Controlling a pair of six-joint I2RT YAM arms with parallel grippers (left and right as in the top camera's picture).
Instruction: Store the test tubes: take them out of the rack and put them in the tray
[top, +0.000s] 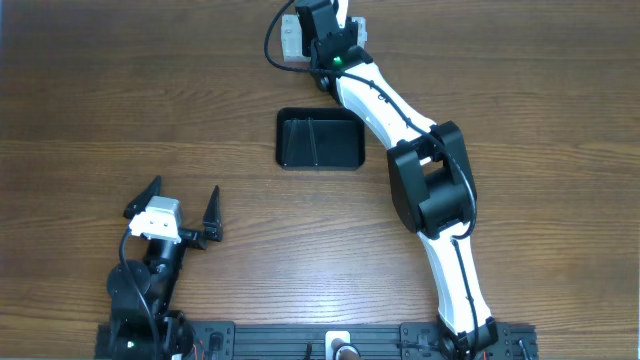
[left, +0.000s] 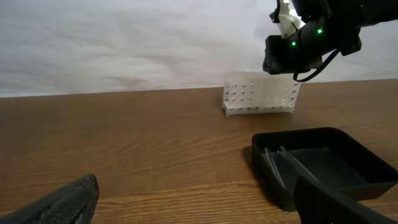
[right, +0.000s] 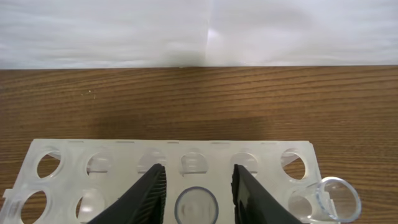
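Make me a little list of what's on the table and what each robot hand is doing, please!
table: brown wood
rack: clear plastic, at the far side, below the right gripper
tray: black, undivided, mid-table
right gripper: open, one finger on each side of a tube
tube: standing in the rack
second tube: at the rack's end corner
left gripper: open, near its base, away from tray and rack

Black tray (top: 342, 142), translucent whitish rack (left: 260, 94), brown wood-grain table (top: 120, 100), white right arm (top: 375, 100) with black joints
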